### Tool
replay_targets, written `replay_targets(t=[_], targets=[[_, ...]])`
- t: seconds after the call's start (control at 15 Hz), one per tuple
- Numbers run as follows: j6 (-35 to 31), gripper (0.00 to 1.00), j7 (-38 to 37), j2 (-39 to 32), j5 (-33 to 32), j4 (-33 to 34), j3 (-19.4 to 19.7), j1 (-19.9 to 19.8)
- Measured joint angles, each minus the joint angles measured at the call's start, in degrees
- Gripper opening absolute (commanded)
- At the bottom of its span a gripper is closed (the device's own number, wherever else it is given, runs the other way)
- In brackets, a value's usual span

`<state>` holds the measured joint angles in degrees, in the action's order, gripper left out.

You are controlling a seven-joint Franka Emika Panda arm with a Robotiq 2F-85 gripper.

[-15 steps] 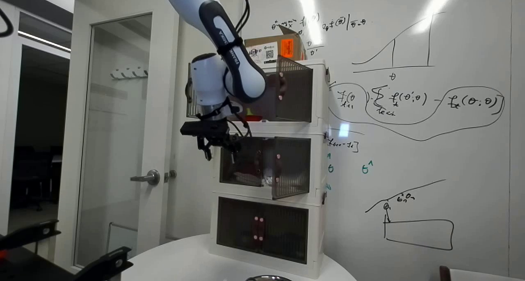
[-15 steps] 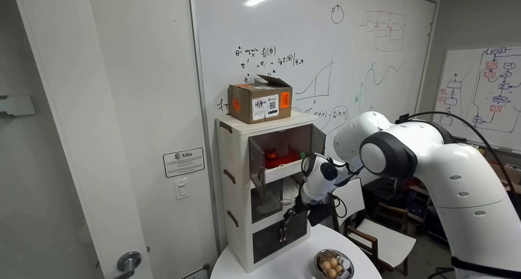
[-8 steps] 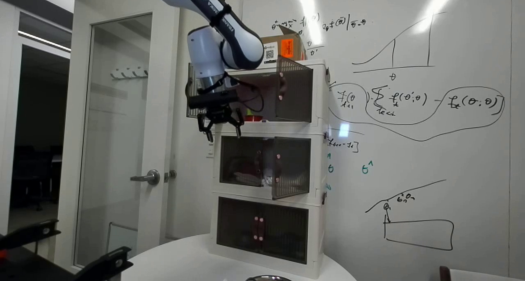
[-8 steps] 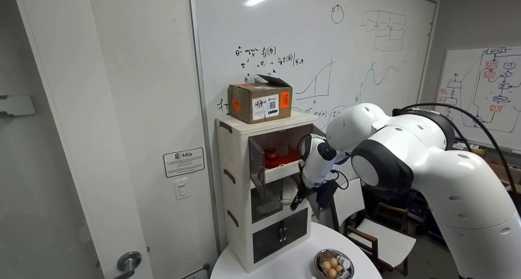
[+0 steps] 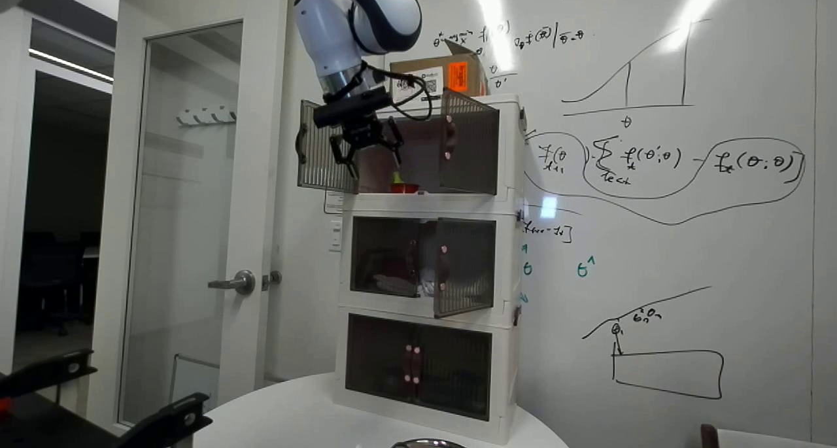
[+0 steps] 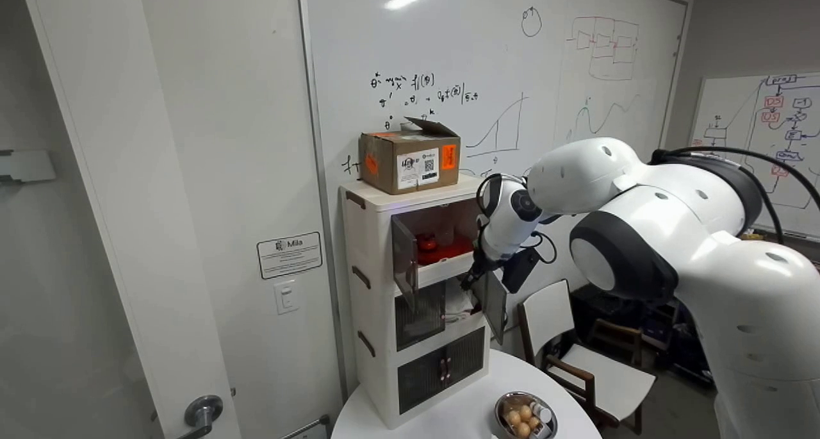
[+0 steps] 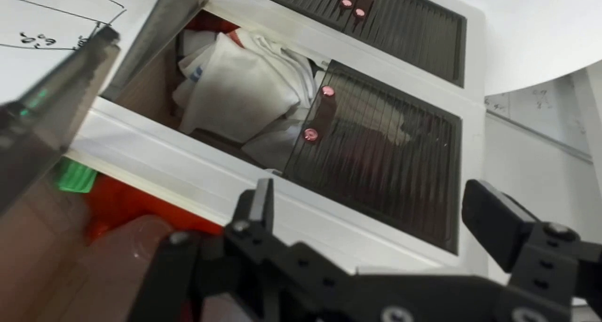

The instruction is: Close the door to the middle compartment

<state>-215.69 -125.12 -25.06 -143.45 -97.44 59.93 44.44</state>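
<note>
Cloth (image 7: 244, 91) lies bunched inside the middle compartment (image 7: 154, 89), one door (image 5: 467, 268) open; top-tier panels (image 5: 475, 144) open above; jaws spread nearby.

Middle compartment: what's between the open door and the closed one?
Wrist view: between the open door and closed door, the middle compartment shows a white cloth-like bundle, with a red item partly visible beside it.

the table (image 6: 442, 420) has a white top with a curved edge. the white three-tier cabinet (image 6: 377, 311) stands upright on it. a round metal bowl (image 6: 501, 405) rests on the same surface, in front of the cabinet and apart from it. the bowl shows, partly cropped, in both exterior views.
</note>
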Motion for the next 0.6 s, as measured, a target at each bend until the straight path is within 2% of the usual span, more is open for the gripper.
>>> replay_targets(t=[0.13,0.4,0.6], targets=[[-0.1,1.0,-4.9,0.5,-0.4,-0.1,3.8,1.3],[-3.2,1.0,-11.6,-3.6,-0.2,-0.6,16.1,6.9],[-4.2,1.0,-14.3,-5.4,-0.2,-0.5,18.6,8.5]])
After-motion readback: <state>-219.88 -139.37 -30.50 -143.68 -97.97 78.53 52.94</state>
